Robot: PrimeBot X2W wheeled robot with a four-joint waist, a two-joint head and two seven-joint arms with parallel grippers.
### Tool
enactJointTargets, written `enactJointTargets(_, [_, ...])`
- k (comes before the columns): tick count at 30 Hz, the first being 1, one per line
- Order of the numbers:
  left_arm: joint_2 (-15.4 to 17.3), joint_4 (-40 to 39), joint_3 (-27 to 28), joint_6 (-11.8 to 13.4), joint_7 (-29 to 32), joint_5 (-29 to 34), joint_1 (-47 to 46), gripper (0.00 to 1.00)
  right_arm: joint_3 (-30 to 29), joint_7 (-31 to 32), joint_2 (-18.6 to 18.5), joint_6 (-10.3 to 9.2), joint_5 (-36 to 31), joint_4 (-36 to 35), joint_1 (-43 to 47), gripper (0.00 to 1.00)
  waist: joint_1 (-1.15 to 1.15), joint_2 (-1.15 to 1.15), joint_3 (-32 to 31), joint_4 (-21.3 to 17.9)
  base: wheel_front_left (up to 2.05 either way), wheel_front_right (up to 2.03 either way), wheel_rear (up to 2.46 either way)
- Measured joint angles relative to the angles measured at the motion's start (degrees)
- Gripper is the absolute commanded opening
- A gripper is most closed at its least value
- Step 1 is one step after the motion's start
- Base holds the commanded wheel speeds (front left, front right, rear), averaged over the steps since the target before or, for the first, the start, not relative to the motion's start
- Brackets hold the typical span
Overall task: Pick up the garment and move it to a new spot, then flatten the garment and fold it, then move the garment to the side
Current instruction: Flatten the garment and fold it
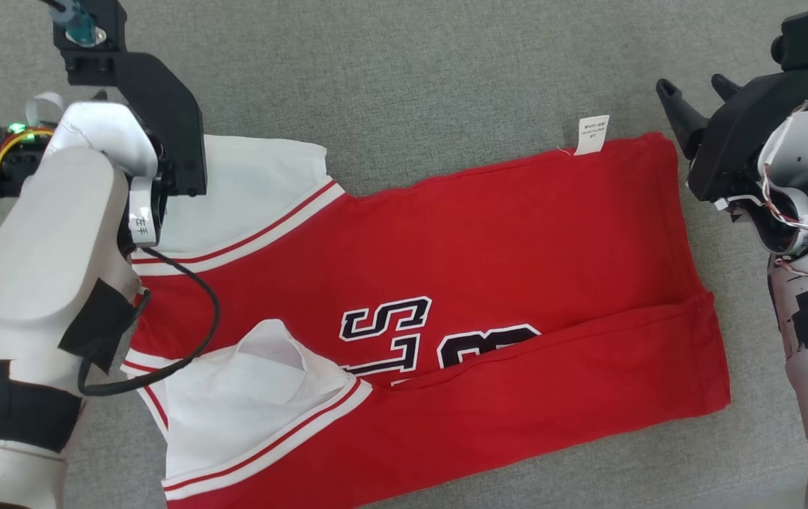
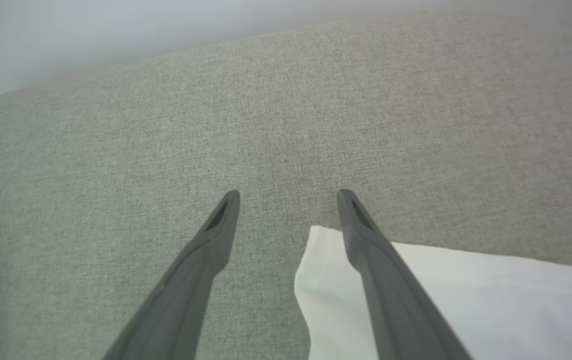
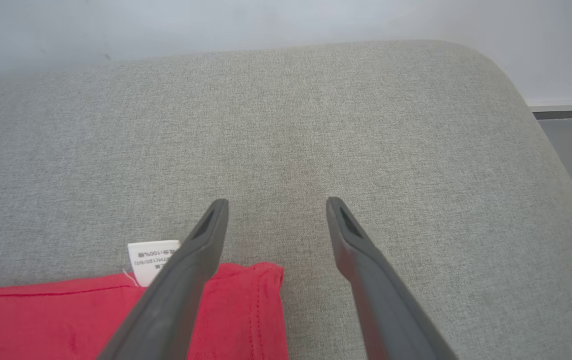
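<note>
Jersey (image 1: 488, 268) lies flat on the grey cushion (image 1: 411, 71), near long edge folded over. Your left gripper (image 2: 288, 197) hangs over the far white sleeve (image 2: 466, 280), your right gripper (image 3: 276, 205) over the far hem corner (image 3: 260, 285) by the label (image 3: 151, 257), both empty with fingers apart, probably to fold that side.
</note>
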Motion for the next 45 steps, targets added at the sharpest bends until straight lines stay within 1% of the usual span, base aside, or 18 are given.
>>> enactJointTargets(2, [0.26, -2.79, 0.1, 0.7, 0.08, -0.15, -0.02, 1.0, -0.45, -0.25, -0.57, 0.0, 0.3, 0.07, 0.13, 1.0, 0.0, -0.01, -0.21, 0.27, 0.0, 0.0, 0.0])
enactJointTargets(5, [0.09, -5.3, -0.77, 0.83, 1.75, -0.19, 0.97, 1.0, -1.12, -0.51, -0.98, 0.0, 0.65, 0.07, 0.64, 1.0, -0.01, -0.01, -0.35, 0.68, 0.0, 0.0, 0.0])
enactJointTargets(7, [0.1, -6.12, -1.23, 1.12, 2.97, -0.69, 2.69, 1.0, -1.38, -0.6, -1.02, 0.0, 0.69, 0.1, 1.05, 1.0, 0.0, -0.01, -0.55, 0.87, 0.0, 0.0, 0.0])
enactJointTargets(10, [0.74, -6.92, -1.43, 2.18, 3.01, -0.74, 4.85, 1.0, -1.41, -0.44, -1.01, 0.0, 0.68, 0.04, 1.26, 1.0, -0.01, -0.01, -0.88, 0.88, 0.0, 0.0, 0.0])
enactJointTargets(12, [1.42, -6.83, -1.37, 2.56, 2.23, -0.53, 5.34, 1.0, -1.41, -0.37, -0.99, 0.0, 0.58, 0.04, 1.31, 1.0, -0.01, -0.01, -0.99, 0.66, 0.0, 0.0, 0.0])
enactJointTargets(17, [1.43, -4.92, -1.26, 2.7, 0.93, -0.26, 5.38, 1.0, -0.87, -0.14, -0.1, 0.0, 0.18, -0.07, 1.29, 1.0, -0.01, -0.01, -0.81, -0.11, 0.0, 0.0, 0.0])
enactJointTargets(24, [1.33, -1.35, -1.26, 1.67, 0.66, -1.08, 4.28, 1.0, 0.36, 0.21, 0.32, 0.0, 0.18, 0.15, 0.82, 1.0, -0.01, -0.01, -0.34, -1.18, 0.0, 0.0, 0.0])
enactJointTargets(26, [1.25, -0.45, -1.38, 1.23, 1.68, -1.36, 3.82, 0.99, 0.83, 0.36, 0.23, 0.0, 0.19, 0.21, 0.52, 1.0, -0.01, -0.01, -0.11, -1.38, 0.0, 0.0, 0.0])
enactJointTargets(27, [1.24, -0.08, -1.42, 1.18, 2.27, -1.6, 3.45, 0.73, 1.02, 0.41, 0.21, 0.0, 0.19, 0.19, 0.38, 1.0, -0.01, -0.01, 0.02, -1.47, 0.0, 0.0, 0.0])
enactJointTargets(28, [1.25, 0.21, -1.53, 0.86, 3.16, -1.71, 3.16, 0.38, 1.21, 0.46, 0.15, 0.0, 0.2, 0.16, 0.18, 1.0, -0.01, -0.01, 0.15, -1.56, 0.0, 0.0, 0.0])
enactJointTargets(29, [1.22, 0.32, -1.49, 0.68, 3.91, -2.09, 2.93, 0.27, 1.4, 0.85, 0.03, 0.0, 0.21, 0.15, -0.04, 1.0, -0.01, -0.01, 0.28, -1.62, 0.0, 0.0, 0.0])
enactJointTargets(30, [1.21, 0.3, -1.4, 0.29, 4.57, -2.56, 2.65, 0.0, 1.56, 0.98, -0.18, 0.0, 0.29, 0.18, -0.23, 1.0, -0.01, -0.01, 0.41, -1.65, 0.0, 0.0, 0.0])
enactJointTargets(32, [1.31, 0.0, -1.26, -0.33, 5.61, -3.11, 2.24, 0.0, 2.0, 1.66, -0.89, 0.0, 0.27, 0.22, -0.75, 1.0, -0.01, -0.01, 0.68, -1.65, 0.0, 0.0, 0.0])
enactJointTargets(35, [1.53, -1.02, -1.09, -0.33, 6.55, -3.57, 2.14, 0.0, 2.25, 3.49, -2.0, 0.0, -0.42, 0.38, -1.38, 1.0, -0.01, -0.01, 0.94, -1.42, 0.0, 0.0, 0.0])
enactJointTargets(39, [1.81, -2.45, -1.07, -0.16, 6.72, -4.11, 2.19, 0.0, 2.83, 8.37, -3.35, 0.0, -0.57, 0.35, -1.02, 1.0, -0.01, -0.01, 1.04, -1.04, 0.0, 0.0, 0.0])
enactJointTargets(42, [2.08, -3.56, -1.15, 0.27, 6.9, -4.11, 2.43, 0.0, 4.09, 13.1, -4.17, 0.0, 0.89, -0.55, 0.29, 1.0, -0.01, -0.01, 1.06, -0.76, 0.0, 0.0, 0.0])
enactJointTargets(45, [2.34, -4.56, -1.18, 0.71, 7.04, -4.11, 2.58, 0.0, 5.19, 15.63, -5.31, 0.0, 2.19, -2.52, 1.11, 1.0, -0.01, -0.01, 1.32, -0.55, 0.0, 0.0, 0.0])
